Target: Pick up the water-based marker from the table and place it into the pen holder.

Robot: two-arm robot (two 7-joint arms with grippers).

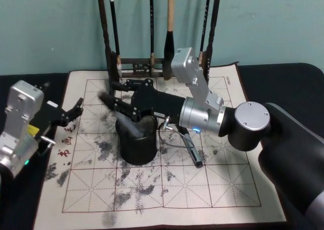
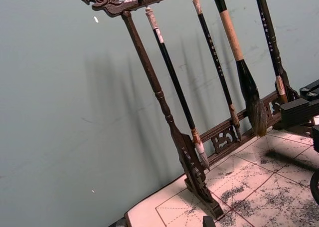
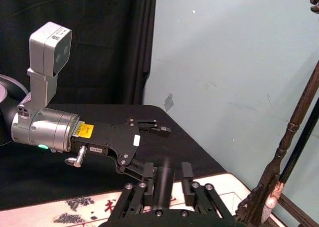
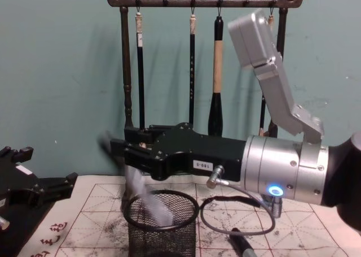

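The water-based marker [image 1: 107,99] is a dark grey stick. It leans steeply, and its lower end is inside the pen holder [image 1: 136,149], a black mesh cup on the mat. My right gripper [image 1: 117,102] reaches in from the right, just above the cup's rim. In the right wrist view the marker [image 3: 164,179] runs between the fingers with a small gap on each side, so this gripper is open. The chest view shows the marker [image 4: 138,186] smeared, slanting down into the cup [image 4: 161,234] below my right gripper [image 4: 121,149]. My left gripper [image 1: 77,111] is parked open at the mat's left edge.
The wooden brush rack [image 1: 152,65] with several hanging brushes stands close behind the cup. A dark pen [image 1: 194,151] lies on the ink-stained mat [image 1: 202,189], right of the cup, and a loop of thin cable hangs from my right arm's wrist. Black table [image 1: 283,83] surrounds the mat.
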